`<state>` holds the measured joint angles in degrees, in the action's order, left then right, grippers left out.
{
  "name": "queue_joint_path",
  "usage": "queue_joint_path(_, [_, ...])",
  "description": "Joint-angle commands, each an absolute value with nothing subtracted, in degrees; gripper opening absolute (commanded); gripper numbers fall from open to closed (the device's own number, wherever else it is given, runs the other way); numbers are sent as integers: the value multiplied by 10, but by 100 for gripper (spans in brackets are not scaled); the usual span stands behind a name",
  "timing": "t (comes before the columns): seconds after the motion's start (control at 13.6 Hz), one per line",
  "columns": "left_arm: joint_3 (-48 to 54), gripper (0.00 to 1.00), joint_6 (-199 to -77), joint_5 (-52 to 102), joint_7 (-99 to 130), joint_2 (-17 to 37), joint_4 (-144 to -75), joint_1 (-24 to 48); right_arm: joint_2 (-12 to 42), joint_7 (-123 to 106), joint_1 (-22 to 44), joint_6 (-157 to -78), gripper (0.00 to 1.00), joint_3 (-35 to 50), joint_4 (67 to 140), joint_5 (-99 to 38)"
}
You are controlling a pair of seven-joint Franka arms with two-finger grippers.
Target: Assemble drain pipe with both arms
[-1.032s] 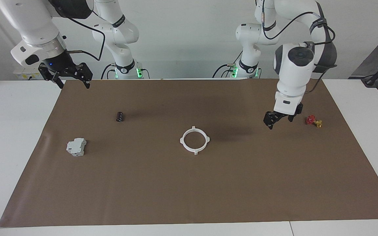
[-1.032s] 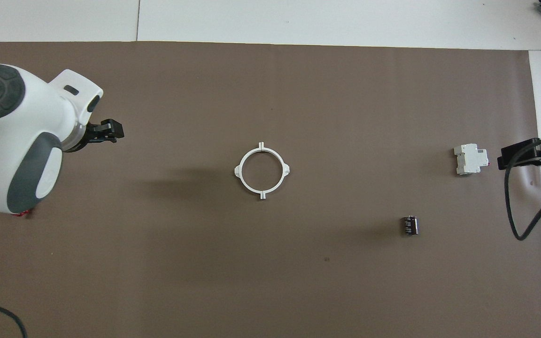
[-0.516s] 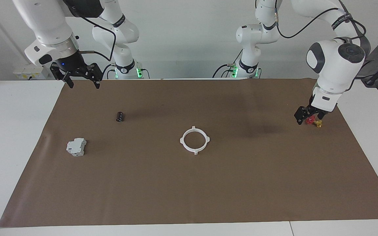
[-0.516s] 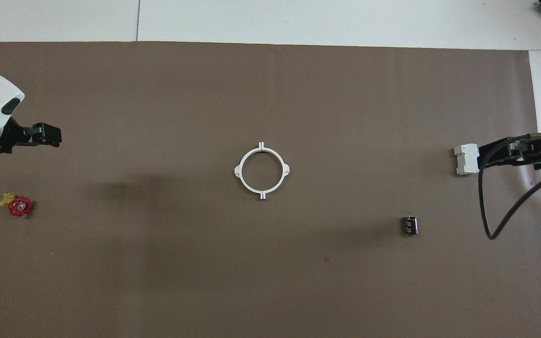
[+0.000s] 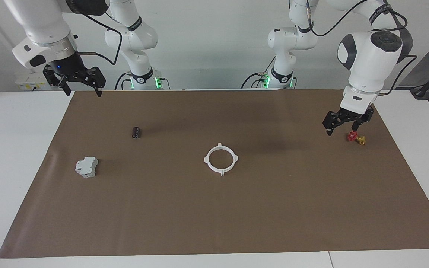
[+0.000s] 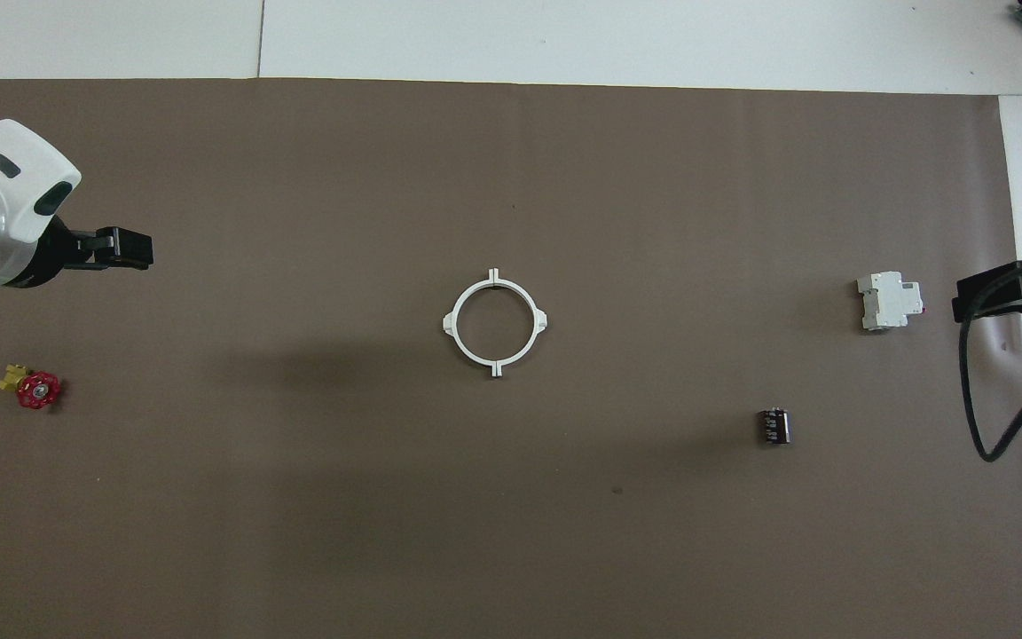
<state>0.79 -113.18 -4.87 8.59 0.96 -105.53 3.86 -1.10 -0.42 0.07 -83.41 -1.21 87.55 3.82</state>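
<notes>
The joined white ring [image 5: 221, 159] lies mid-mat, well apart from the spread-fingered left gripper [image 5: 342, 130] and right gripper [image 5: 82, 90], both raised, the right one half cut off in the overhead view

The drain pipe [image 5: 221, 159] lies flat on the brown mat near the middle of the table, a thin white ring with four small tabs spaced evenly round its rim. Its two half-ring arcs appear to be joined, though the seams are hard to make out. Nothing touches it, and it sits well apart from both ends of the table
</notes>
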Motion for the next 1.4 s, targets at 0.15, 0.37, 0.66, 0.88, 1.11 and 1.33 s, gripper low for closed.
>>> queue_joint_path(0.15, [-1,100,-1055,-28,84,-43,-1069,35,2,-25,-18,-825,100,-11,863,18])
queue_joint_path(0.37, [1,100,-1040,-21,78,-99,-1133,33,-3,-22,-14,-831,100,-11,875,19])
queue_joint_path(0.66, [-7,100,-1042,-4,70,-78,-1102,34,-4,-25,-15,-830,100,-11,875,17])
queue_joint_path(0.88, [-12,100,-1049,-1,30,-72,-1098,23,-4,-25,-13,-828,100,-11,876,17])
queue_joint_path(1.11, [-8,100,-1023,-2,24,-58,-1062,23,-4,-25,-14,-828,100,-11,876,17])
queue_joint_path(1.33, [-7,100,-966,-2,19,-59,-1022,22,-4,-25,-13,-828,100,-11,876,17])
